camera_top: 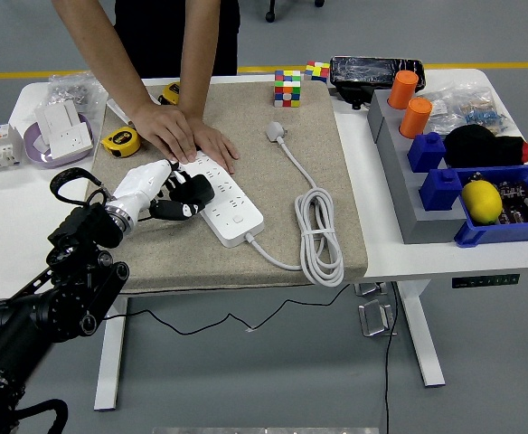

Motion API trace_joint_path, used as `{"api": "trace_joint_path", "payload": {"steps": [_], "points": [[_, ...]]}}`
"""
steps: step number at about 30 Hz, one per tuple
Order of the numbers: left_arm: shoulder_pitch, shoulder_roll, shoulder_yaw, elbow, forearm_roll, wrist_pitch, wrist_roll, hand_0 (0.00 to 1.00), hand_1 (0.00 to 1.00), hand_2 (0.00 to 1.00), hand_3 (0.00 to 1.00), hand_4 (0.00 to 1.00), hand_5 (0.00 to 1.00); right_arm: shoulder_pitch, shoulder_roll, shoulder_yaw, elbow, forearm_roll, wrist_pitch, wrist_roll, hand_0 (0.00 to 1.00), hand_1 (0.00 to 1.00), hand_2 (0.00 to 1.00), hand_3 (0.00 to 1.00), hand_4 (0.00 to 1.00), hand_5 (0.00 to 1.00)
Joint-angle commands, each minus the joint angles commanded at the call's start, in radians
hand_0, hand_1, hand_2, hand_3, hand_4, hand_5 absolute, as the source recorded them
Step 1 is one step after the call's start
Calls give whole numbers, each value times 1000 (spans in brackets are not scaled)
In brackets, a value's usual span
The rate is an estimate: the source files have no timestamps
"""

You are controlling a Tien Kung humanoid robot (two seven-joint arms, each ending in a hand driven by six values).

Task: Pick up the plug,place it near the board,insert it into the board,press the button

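Plug (pixel 194 191) in left hand (pixel 148 188) fingers

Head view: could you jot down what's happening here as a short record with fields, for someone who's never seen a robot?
Left hand: white five-fingered hand, fingers closed on the black plug
Plug position: at the left side of the white rectangular power strip
Right hand: not in view
Person: both hands pressing on the strip's far end
Surface: beige fabric mat on the white table
Strip's cable: white, coiled on the mat
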Motion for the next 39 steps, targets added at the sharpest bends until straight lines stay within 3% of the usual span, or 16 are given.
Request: {"api": "trace_joint_path", "payload": {"steps": [19, 27, 34, 39], "points": [[14, 0, -20, -50, 0, -7, 6, 372, 506, 402, 474, 576, 102, -6, 1, -3, -1, 1, 0, 0, 805, 764, 753, 780, 998, 998], [34, 1, -45, -122, 0, -19, 11, 372, 503, 400, 469, 571, 107, -9, 3, -2, -1, 1, 1, 0, 805, 764, 753, 780, 998, 998], [59, 33, -68, -256, 0, -24, 18, 372, 504, 394, 466, 567, 108, -12, 5, 1, -1, 0, 1, -1, 805, 765, 753, 780, 998, 998], [70, 77, -86, -291, 0, -18, 15, 372, 504, 388, 462, 565, 111, -13, 5, 5, -2, -1, 1, -1, 805, 765, 753, 779, 998, 998]]}}
